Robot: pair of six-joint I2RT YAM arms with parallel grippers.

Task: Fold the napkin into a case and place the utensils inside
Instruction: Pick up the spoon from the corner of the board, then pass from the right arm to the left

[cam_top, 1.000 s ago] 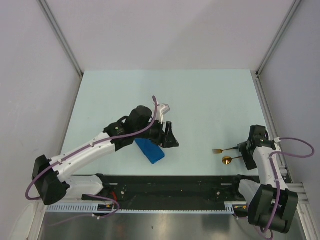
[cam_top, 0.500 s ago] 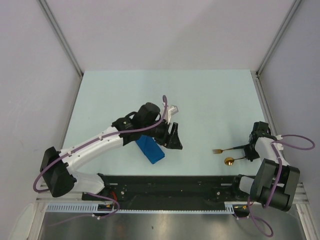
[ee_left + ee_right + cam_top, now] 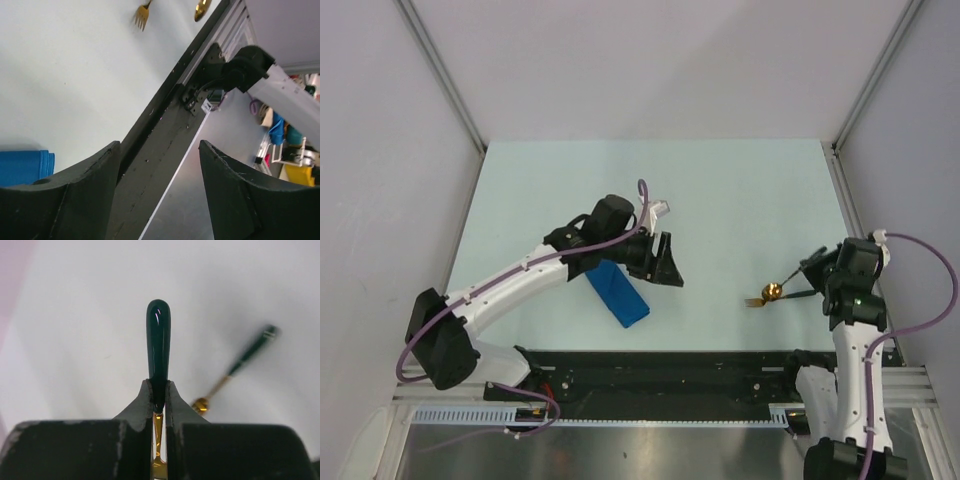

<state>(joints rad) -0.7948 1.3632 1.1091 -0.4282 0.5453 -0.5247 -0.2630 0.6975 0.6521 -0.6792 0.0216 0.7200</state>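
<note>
The napkin (image 3: 618, 293) lies folded as a narrow blue case on the table, and its end shows in the left wrist view (image 3: 22, 167). My left gripper (image 3: 665, 265) hovers open just right of it, with nothing between the fingers (image 3: 160, 145). My right gripper (image 3: 817, 280) is shut on the dark green handle of the spoon (image 3: 158, 335), whose gold bowl (image 3: 772, 291) is raised off the table. The fork (image 3: 752, 301) lies on the table beside it, blurred in the right wrist view (image 3: 245, 357).
A black rail (image 3: 660, 370) runs along the near edge of the pale table (image 3: 720, 200). Grey walls with metal posts (image 3: 445, 80) close in the back and sides. The right arm's base (image 3: 250, 70) shows beyond the rail.
My right gripper has shut on the spoon's handle and lifted it, and the bowl has moved away from the near edge, close by the fork's head. The left gripper shifted slightly and stays open.
</note>
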